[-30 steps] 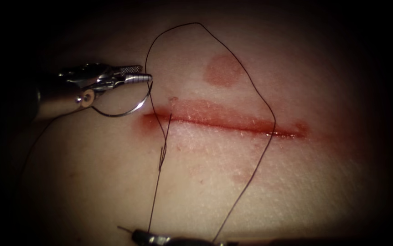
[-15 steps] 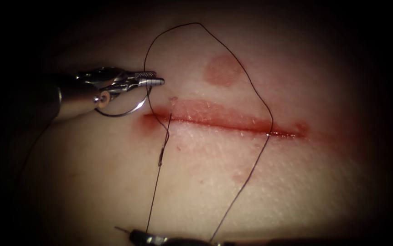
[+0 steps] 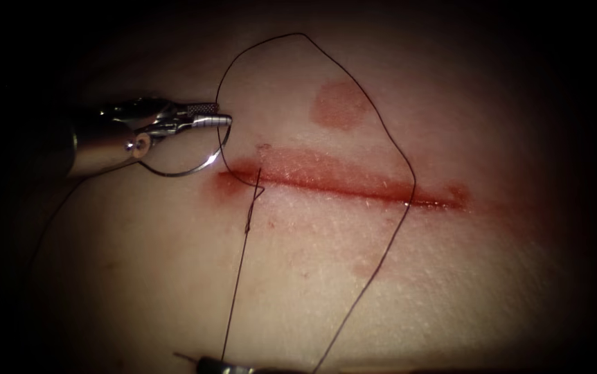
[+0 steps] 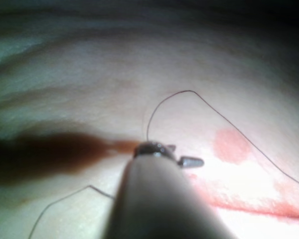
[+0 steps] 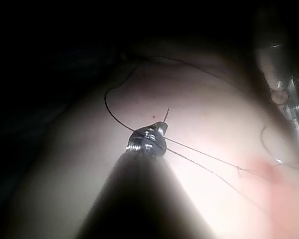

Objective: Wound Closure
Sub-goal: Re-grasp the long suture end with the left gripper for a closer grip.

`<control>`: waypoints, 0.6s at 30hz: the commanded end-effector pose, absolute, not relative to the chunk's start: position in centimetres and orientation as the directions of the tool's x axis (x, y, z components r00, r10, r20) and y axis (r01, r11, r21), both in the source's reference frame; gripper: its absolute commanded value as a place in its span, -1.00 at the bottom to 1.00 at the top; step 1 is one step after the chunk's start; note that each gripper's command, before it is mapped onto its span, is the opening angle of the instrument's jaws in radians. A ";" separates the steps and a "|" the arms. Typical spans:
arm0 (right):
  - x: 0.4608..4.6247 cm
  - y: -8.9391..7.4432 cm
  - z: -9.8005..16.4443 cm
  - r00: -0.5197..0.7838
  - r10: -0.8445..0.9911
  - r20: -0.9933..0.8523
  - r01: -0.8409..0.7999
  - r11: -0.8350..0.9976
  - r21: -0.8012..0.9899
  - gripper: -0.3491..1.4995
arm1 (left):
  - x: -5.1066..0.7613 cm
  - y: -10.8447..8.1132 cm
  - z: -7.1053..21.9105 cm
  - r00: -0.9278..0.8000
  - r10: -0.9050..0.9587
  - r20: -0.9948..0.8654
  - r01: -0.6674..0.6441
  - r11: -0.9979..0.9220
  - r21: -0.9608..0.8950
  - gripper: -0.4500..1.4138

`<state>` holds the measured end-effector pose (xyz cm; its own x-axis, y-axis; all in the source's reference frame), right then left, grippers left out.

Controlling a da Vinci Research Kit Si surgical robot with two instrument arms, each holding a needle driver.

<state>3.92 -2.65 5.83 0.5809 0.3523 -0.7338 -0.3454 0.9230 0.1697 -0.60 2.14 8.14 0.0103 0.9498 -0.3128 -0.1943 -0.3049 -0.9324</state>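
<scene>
Left of cut (image 3: 340, 185), left hand (image 3: 221, 116) is open by curved steel needle (image 3: 188, 168); right hand (image 3: 224, 365) grips thin thread (image 3: 236, 291).

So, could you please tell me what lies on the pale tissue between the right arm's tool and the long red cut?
In the endoscope view, two strands of thin dark thread run from the right arm's tool up to the long red cut, over otherwise bare pale tissue.

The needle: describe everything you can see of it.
The needle is a thin curved arc of shiny metal, not held, with one end by the parted fingers of the left tool. Its curve lies below the fingers, on the tissue and not in it, just left of the cut's left end. The dark thread loops past it.
</scene>
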 end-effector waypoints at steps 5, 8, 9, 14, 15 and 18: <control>3.97 -2.7 5.9 0.582 0.352 -0.733 -0.340 0.924 0.173 -1.00 | -0.60 2.2 8.0 0.019 0.931 -0.365 -0.203 -0.354 -0.913 0.06; 3.98 -2.7 5.9 0.582 0.351 -0.734 -0.340 0.924 0.173 -1.00 | -0.59 2.2 8.0 0.030 0.922 -0.387 -0.237 -0.370 -0.898 0.05; 3.98 -2.8 5.9 0.582 0.351 -0.734 -0.340 0.925 0.173 -1.00 | -0.60 2.2 8.0 0.028 0.921 -0.389 -0.250 -0.370 -0.895 0.05; 3.98 -2.8 5.9 0.582 0.351 -0.734 -0.339 0.925 0.173 -1.00 | -0.60 2.2 8.2 0.004 0.914 -0.406 -0.281 -0.388 -0.877 0.06; 3.98 -2.8 5.9 0.582 0.351 -0.734 -0.339 0.925 0.173 -1.00 | -0.61 2.2 8.2 0.002 0.912 -0.410 -0.287 -0.392 -0.874 0.07; 3.97 -2.8 5.9 0.582 0.351 -0.734 -0.339 0.925 0.173 -1.00 | -0.65 2.2 8.4 0.000 0.907 -0.421 -0.297 -0.402 -0.866 0.07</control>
